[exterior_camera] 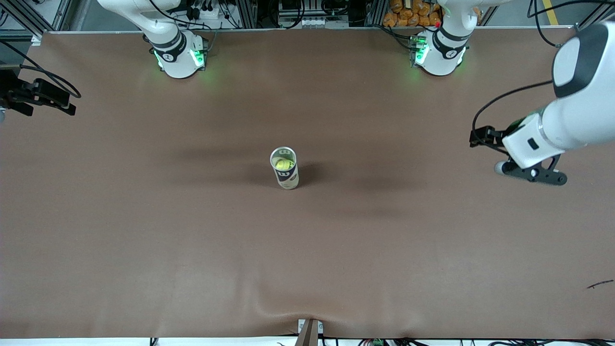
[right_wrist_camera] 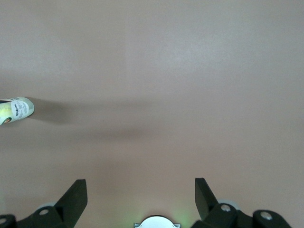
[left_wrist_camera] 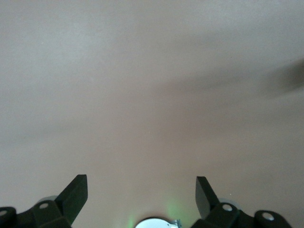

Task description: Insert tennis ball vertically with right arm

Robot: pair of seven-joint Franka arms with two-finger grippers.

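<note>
Front view: tube [exterior_camera: 285, 169] upright mid-counter [exterior_camera: 144, 216], tennis ball [exterior_camera: 281, 164] inside. My right tool [right_wrist_camera: 140, 194] wide, empty; left tool [left_wrist_camera: 141, 194] wide, empty.

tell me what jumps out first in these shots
An upright tennis ball can stands alone mid-table on the brown cloth, a yellow ball showing inside it. The left gripper and right gripper both hang open over bare cloth at their own ends.

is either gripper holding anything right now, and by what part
Nothing is held. The left gripper and right gripper both show open fingers over bare table; the tennis ball sits inside the upright can.
</note>
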